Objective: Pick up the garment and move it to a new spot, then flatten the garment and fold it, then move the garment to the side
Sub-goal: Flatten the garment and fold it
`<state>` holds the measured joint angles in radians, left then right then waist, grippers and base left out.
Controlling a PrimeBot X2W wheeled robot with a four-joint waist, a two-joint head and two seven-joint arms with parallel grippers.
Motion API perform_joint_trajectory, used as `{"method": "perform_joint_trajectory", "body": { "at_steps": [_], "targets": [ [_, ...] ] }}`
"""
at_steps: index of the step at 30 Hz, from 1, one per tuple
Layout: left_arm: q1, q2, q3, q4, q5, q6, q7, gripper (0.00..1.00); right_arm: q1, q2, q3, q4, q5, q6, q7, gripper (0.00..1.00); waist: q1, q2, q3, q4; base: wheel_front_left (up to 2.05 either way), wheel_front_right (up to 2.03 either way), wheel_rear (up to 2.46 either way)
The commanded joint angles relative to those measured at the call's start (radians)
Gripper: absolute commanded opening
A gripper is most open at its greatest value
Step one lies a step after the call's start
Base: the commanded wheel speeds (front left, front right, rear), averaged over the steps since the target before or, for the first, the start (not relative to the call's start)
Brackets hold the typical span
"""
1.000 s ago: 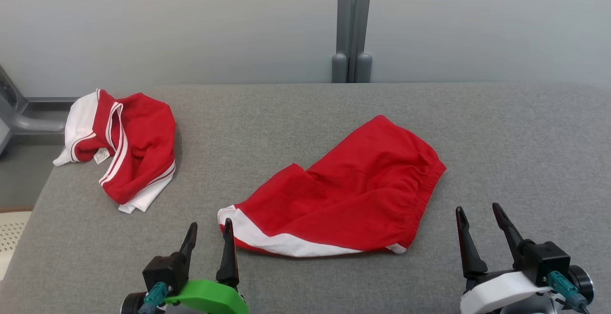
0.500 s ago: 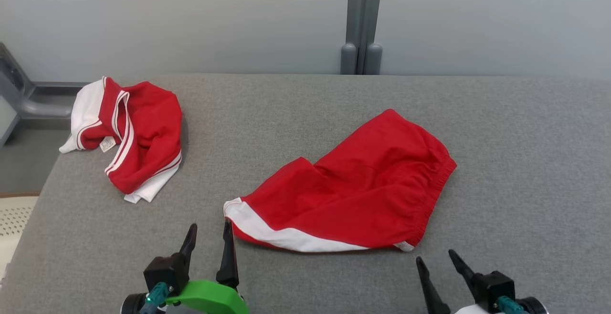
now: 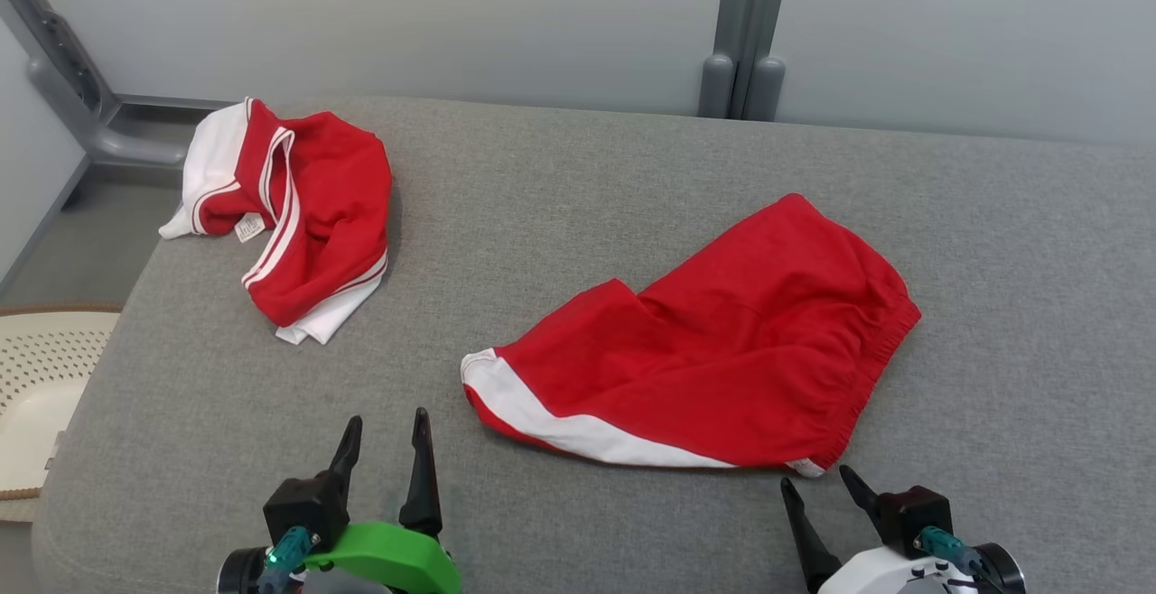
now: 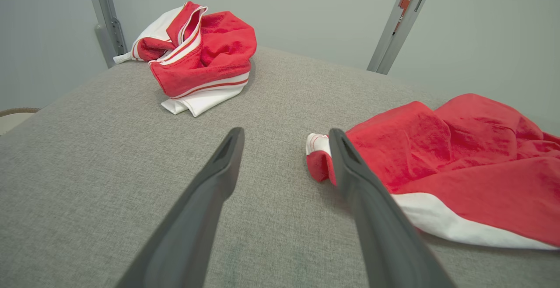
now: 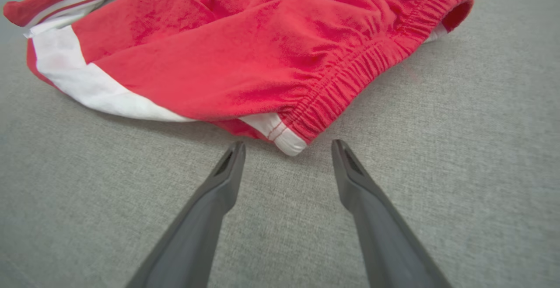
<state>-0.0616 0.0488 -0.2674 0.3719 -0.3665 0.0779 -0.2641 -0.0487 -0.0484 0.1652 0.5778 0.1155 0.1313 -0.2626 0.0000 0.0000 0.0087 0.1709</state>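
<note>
Since a second ago the head camera has swung, carrying the whole scene rightward, and the right pincer (image 3: 815, 477) has dropped lower and drawn in toward the near waistband end of the red shorts (image 3: 713, 359). From the head, those shorts lie rumpled in the middle of the bench (image 3: 578, 170), with a second red-and-white garment (image 3: 307, 215) bunched well apart at the far left corner. The left pincer (image 3: 386, 418) sits just short of the white-striped hem. Both pincers are spread and hold nothing. Through the left wrist, the hem corner (image 4: 317, 156) lies beside the finger on that view's right, not between the two. Through the right wrist, the white waistband corner (image 5: 284, 141) sits right at the gap between the fingertips. This looks like the first pickup. Each pincer should slide low along the bench, take its corner fully between the fingers with both cloth layers, then close before lifting. The left one probably needs to shift toward the shorts first.
</note>
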Motion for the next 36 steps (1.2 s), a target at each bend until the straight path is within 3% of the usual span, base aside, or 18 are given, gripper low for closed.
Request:
{"method": "perform_joint_trajectory", "body": {
  "at_steps": [1, 4, 7, 8, 10, 14, 16, 21, 27, 36],
  "targets": [
    [-0.017, 0.003, 0.004, 0.003, 0.009, -0.005, -0.001, 1.00, -0.013, -0.003, -0.002, 0.013, -0.006, -0.001, -0.003, 1.00, 0.0000, 0.0000, 0.004, 0.008, 0.00, 0.00, 0.00],
    [-0.021, 0.003, 0.010, 0.004, 0.011, -0.007, -0.001, 1.00, -0.030, -0.004, 0.004, 0.027, -0.012, -0.001, -0.003, 1.00, 0.0000, 0.0000, 0.006, 0.011, 0.00, 0.00, 0.00],
    [-0.021, 0.003, 0.017, 0.006, 0.016, -0.009, -0.001, 1.00, -0.044, -0.003, 0.008, 0.040, -0.013, -0.001, -0.003, 0.79, 0.0000, 0.0000, 0.007, 0.009, 0.00, 0.00, 0.00],
    [-0.022, 0.003, 0.019, 0.007, 0.017, -0.009, -0.001, 1.00, -0.048, -0.003, 0.012, 0.039, -0.010, -0.001, -0.003, 0.76, 0.0000, 0.0000, 0.008, 0.009, 0.00, 0.00, 0.00],
    [-0.023, 0.003, 0.023, 0.007, 0.020, -0.009, -0.001, 1.00, -0.056, -0.004, 0.020, 0.045, -0.005, -0.001, -0.003, 0.49, 0.0000, 0.0000, 0.010, 0.005, 0.00, 0.00, 0.00],
    [-0.026, 0.003, 0.024, 0.009, 0.022, -0.010, -0.001, 1.00, -0.068, -0.003, 0.031, 0.060, -0.002, -0.001, -0.003, 0.22, 0.0000, 0.0000, 0.012, -0.002, 0.00, 0.00, 0.00],
    [-0.027, 0.003, 0.023, 0.009, 0.022, -0.013, -0.001, 1.00, -0.073, -0.003, 0.033, 0.062, 0.001, -0.001, -0.003, 0.00, 0.0000, 0.0000, 0.013, -0.006, 0.00, 0.00, 0.00],
    [-0.042, 0.003, 0.014, 0.024, 0.002, -0.037, -0.001, 1.00, -0.065, -0.004, 0.024, 0.022, 0.002, -0.001, -0.003, 0.00, 0.0000, 0.0000, 0.014, -0.030, 0.00, 0.00, 0.00],
    [-0.129, 0.011, -0.015, 0.157, -0.004, -0.090, 0.022, 1.00, -0.043, -0.004, -0.018, -0.017, -0.039, -0.001, -0.003, 0.00, 0.0000, 0.0000, 0.020, -0.063, 0.00, 0.00, 0.00],
    [-0.270, 0.046, -0.089, 0.364, -0.016, -0.183, 0.176, 1.00, -0.071, -0.004, -0.054, -0.033, -0.091, -0.001, -0.003, 0.00, 0.0000, 0.0000, 0.043, -0.101, 0.00, 0.00, 0.00]
  ]
}}
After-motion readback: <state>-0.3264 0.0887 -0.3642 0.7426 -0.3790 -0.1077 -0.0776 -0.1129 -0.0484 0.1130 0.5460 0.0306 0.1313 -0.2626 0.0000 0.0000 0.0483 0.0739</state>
